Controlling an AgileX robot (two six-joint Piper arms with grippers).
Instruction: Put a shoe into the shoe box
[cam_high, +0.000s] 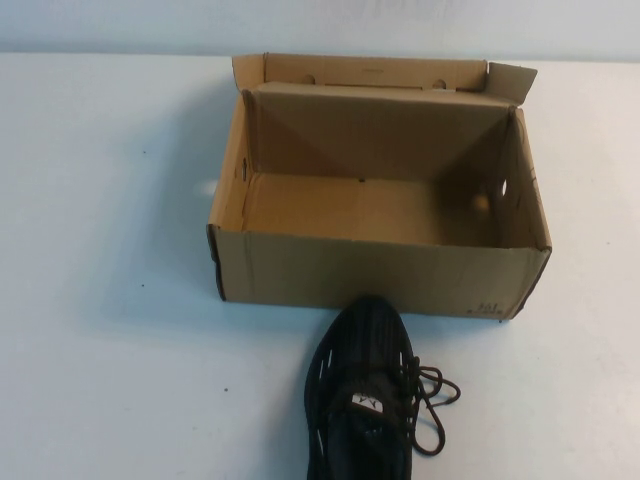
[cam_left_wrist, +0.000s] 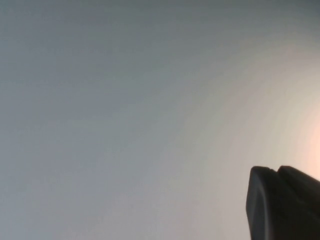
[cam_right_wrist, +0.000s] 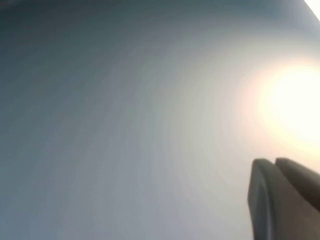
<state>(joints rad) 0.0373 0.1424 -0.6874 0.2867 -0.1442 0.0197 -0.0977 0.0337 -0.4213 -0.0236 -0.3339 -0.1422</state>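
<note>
The black lace-up shoe (cam_high: 362, 395) lies on the white table just in front of the shoe box, toe almost touching the box's front wall, laces spilling to its right. The brown cardboard shoe box (cam_high: 380, 272) stands open and empty at the table's middle, its lid flap upright at the back. Neither arm shows in the high view. My left gripper (cam_left_wrist: 276, 170) appears only in the left wrist view, fingers pressed together against a pale blurred background. My right gripper (cam_right_wrist: 274, 161) appears only in the right wrist view, also shut and empty, against a blurred background.
The white table (cam_high: 110, 330) spreads bare to the left and right of the box. A pale wall runs along the table's far edge. A bright glare spot (cam_right_wrist: 295, 102) shows in the right wrist view.
</note>
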